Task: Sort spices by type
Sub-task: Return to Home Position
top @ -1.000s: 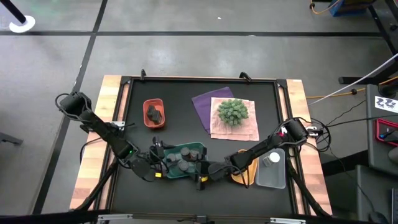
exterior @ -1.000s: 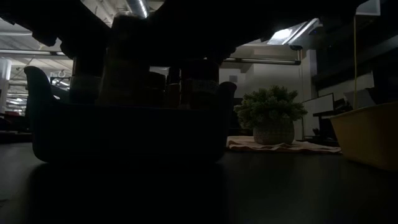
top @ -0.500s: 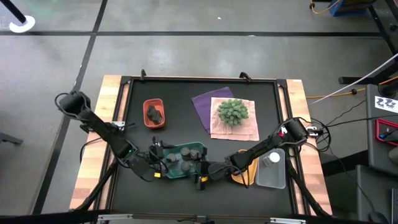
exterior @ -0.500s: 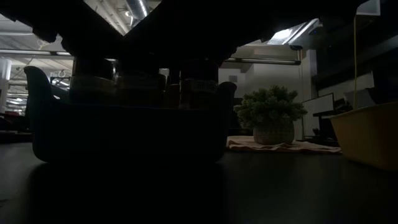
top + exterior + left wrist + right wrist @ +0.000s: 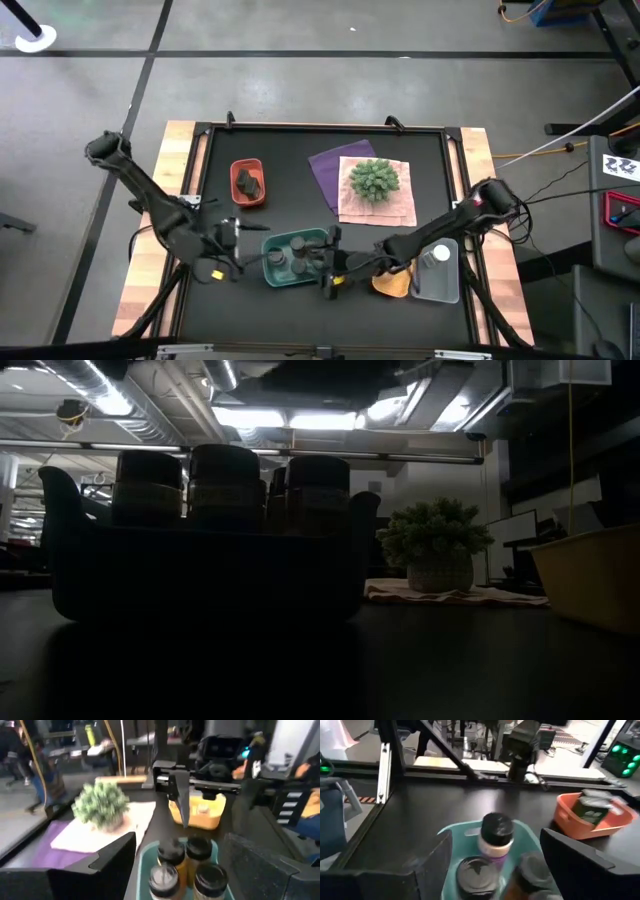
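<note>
Grippers: left gripper (image 5: 179,837) and right gripper (image 5: 496,836) flank the teal tray (image 5: 200,580), both spread wide, empty.
Risk: low; both are well above the jars and rising, so neither is likely to clip the tray wall or a tall jar on pulling away, tipping jars.
Teal tray: jars (image 5: 222,475), upright, packed together.
Red tray (image 5: 236,170): dark lumps (image 5: 249,183).
Clear tray (image 5: 445,288): white-capped jar (image 5: 437,257).
Yellow tray (image 5: 393,287): contents unclear.

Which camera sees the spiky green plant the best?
The high view: the plant sits uncovered on its pink cloth. The low view shows the plant side-on with its pot. The left wrist view shows it beyond the teal tray. The right wrist view misses it.
</note>
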You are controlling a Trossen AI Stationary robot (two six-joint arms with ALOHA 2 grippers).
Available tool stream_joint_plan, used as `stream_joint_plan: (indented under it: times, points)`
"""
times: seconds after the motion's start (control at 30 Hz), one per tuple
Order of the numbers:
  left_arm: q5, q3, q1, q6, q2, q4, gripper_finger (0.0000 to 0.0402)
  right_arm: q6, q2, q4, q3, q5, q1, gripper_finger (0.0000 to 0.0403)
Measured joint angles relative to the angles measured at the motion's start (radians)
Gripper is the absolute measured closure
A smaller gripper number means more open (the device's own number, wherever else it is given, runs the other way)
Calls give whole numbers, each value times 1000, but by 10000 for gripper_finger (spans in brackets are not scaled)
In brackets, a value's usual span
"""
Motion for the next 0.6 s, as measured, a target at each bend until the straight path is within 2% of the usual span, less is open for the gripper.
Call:
stream_joint_plan:
  times: [0.2,0.33,0.53,0.6]
  points:
    - [-21,0,-8,178,-260,-41,115,-25,-167,-167,0,41,0,105]
    - [-39,0,-7,267,-419,-40,115,-28,-337,-338,0,128,0,105]
    - [-39,0,-7,251,-567,-40,115,-52,-596,-527,0,162,0,105]
    - [-41,0,-2,315,-601,-26,115,-53,-654,-530,0,162,0,105]
